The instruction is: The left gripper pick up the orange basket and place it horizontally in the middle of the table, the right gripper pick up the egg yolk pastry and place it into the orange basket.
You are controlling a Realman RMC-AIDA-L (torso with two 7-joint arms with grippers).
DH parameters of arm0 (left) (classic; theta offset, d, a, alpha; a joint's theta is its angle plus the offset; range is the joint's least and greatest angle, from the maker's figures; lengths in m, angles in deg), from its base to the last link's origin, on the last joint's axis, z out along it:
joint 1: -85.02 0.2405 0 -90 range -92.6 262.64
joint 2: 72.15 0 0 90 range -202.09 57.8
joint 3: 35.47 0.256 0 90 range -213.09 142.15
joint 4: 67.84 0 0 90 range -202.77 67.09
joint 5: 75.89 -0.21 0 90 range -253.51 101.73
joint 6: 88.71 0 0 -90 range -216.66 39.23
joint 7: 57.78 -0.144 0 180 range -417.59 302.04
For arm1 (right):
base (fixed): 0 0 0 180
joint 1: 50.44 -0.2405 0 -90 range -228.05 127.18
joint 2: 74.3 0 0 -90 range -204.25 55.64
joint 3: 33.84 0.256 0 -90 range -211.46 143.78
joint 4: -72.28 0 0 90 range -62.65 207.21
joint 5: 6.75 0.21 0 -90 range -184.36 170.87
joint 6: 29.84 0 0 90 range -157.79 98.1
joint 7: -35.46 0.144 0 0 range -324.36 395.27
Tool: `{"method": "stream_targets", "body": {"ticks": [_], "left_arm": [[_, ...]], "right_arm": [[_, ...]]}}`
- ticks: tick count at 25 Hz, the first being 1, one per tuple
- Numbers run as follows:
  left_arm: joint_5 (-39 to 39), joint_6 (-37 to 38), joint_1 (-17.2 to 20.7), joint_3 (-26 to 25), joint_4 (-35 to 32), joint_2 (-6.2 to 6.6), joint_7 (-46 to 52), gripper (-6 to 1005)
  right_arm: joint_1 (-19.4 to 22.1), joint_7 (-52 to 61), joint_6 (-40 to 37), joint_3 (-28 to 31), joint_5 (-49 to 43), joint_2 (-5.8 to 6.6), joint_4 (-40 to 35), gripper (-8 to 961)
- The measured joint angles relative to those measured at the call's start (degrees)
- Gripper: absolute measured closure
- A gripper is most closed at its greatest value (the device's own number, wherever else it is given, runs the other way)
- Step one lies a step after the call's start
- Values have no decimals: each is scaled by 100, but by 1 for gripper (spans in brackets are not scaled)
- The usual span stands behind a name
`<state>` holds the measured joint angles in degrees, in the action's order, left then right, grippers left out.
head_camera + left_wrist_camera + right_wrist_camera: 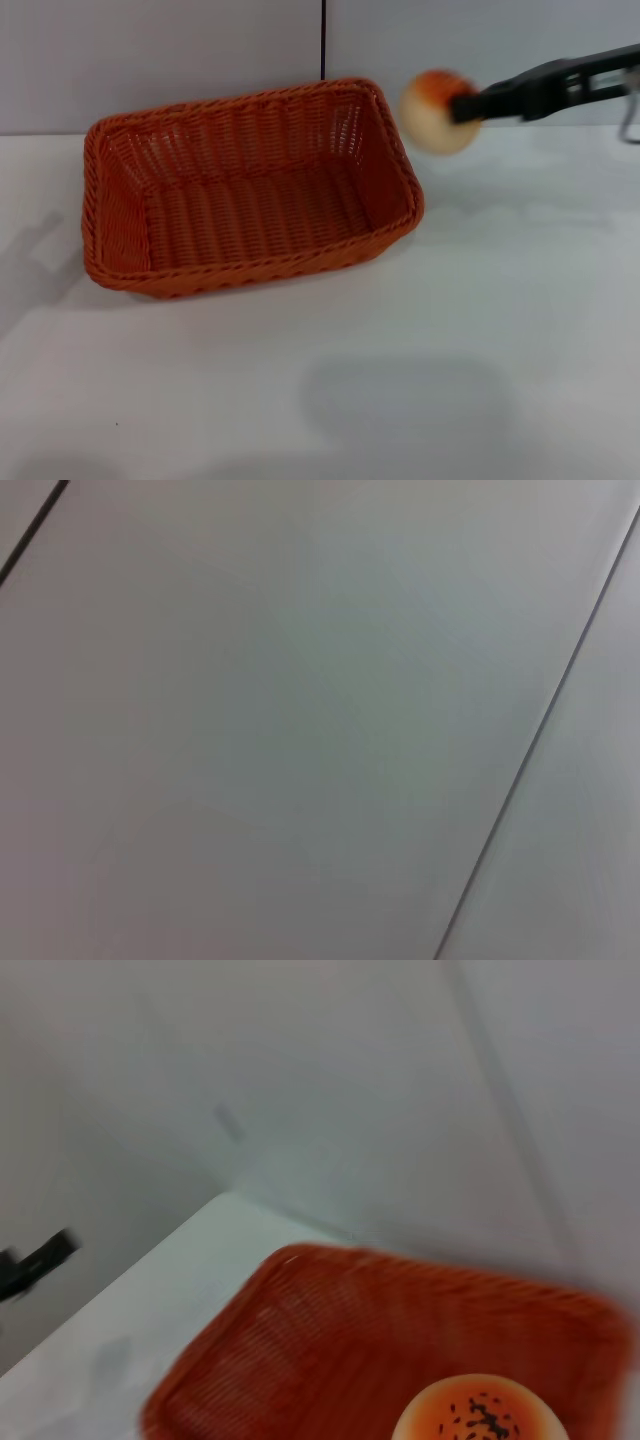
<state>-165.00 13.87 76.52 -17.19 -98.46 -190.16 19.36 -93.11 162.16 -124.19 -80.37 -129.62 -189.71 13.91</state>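
Bare white worktop (420, 380) filled the near part of your head view, carrying nothing but soft shadows. Beyond it sat the orange basket (250, 195), resting flat on the worktop with its long axis running across your view, left to right, slightly skewed so its right end lay farther back. It stood left of centre, nothing inside it.

Your right end effector (468, 102) reached in from the right, raised above the worktop, pinching the egg yolk pastry (440, 110) between its dark fingers. The pastry hung just outside the basket's right rear corner, off the rim and clear of it. So the basket lay to the left of the pastry, and slightly nearer you; I judged the coming move to be a short carry leftward over that rim, then a descent into the open well.

From the right wrist view the pastry (480, 1410) showed its seeded top with the basket (330, 1350) spread out beyond it, which fitted that line of travel.

Your left end effector was nowhere in your head view; its wrist camera saw only plain grey panels.
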Motion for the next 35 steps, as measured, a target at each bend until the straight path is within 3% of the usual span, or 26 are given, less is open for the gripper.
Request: {"method": "stream_targets", "body": {"ticks": [5, 11, 22, 25, 27, 29, 32, 35], "left_arm": [[31, 42, 0, 0, 79, 2, -9, 189], [43, 121, -1, 36, 96, -3, -1, 189], [22, 232, -2, 44, 232, -2, -64, 189], [15, 291, 7, 44, 232, -2, -158, 189], [15, 440, 49, 44, 253, -6, -491, 189], [25, 516, 69, 42, 307, -9, -691, 189], [41, 631, 112, 10, 496, 2, -1170, 189], [43, 656, 171, 2, 639, -1, -1762, 189]], "right_arm": [[-285, -329, 60, -375, 44, -176, 325, 892], [-302, -434, 146, -380, 147, -247, 349, 905], [-30, -883, 290, -348, 425, -285, 318, 488], [336, -1392, 247, -367, 1125, -304, 182, 430], [902, -2332, 238, -395, 2189, -347, 128, 391], [1098, -2698, 262, -389, 2597, -351, 183, 352], [1623, -3949, 300, -303, 3669, -347, 743, 293], [2024, -5212, 301, 7, 4603, -346, 1643, 294]]}}
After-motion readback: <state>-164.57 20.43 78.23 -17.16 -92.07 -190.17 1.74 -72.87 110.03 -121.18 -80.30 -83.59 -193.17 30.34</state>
